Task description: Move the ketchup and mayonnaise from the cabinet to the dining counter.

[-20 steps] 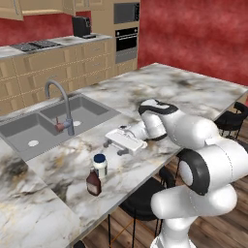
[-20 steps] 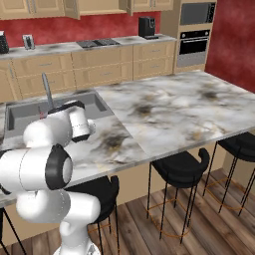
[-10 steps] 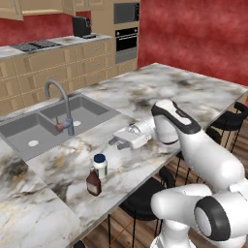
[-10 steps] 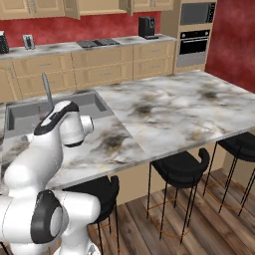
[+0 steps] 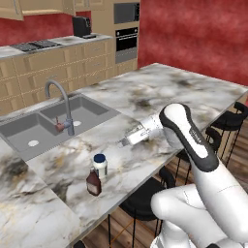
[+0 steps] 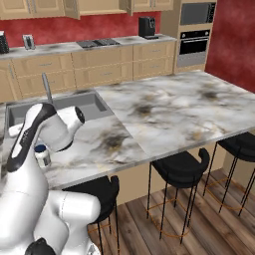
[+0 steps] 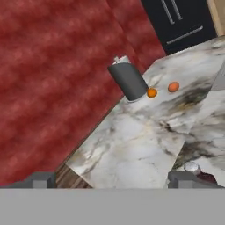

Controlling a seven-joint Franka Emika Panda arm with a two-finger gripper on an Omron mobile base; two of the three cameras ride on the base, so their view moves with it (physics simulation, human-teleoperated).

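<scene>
arm bent over the counter [image 5: 160,92] edge, hand stretched low and level above the marble. gripper [image 5: 122,142] spread wide, holding nothing, touching nothing. mayonnaise [image 5: 100,165] and ketchup [image 5: 93,182] stand together near the fingertips, just below them by the counter's front edge.

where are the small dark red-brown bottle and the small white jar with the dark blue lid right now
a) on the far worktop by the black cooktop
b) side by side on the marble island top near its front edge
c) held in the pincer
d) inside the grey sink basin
b: the small dark red-brown bottle and the small white jar with the dark blue lid stand next to each other on the marble island top, in front of the grey sink, with the open pincer off to the side.
</scene>
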